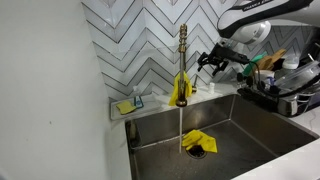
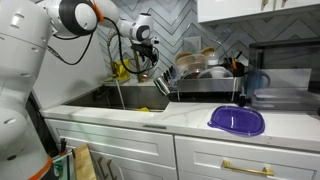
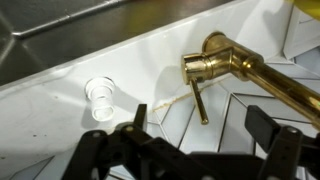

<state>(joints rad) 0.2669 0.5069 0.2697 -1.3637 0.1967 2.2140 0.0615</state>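
- Closest to my wrist camera, the jaws stand wide apart, holding nothing.
- Left of them I see a white cap on the worktop.
- Right of it, the gold tap stands beside the sink, its lever pointing toward the jaws, near but untouched.
- In an exterior view, a yellow cloth lies in the sink; a dish rack sits rightmost.

The tap stands behind the sink, against the wall. The pincer hangs just beside the tap, above the sink's back rim, between tap and rack. A cloth lies in the sink under the spout. A sponge tray sits on the tap's other side. In an exterior view a lid lies on the table before the rack.
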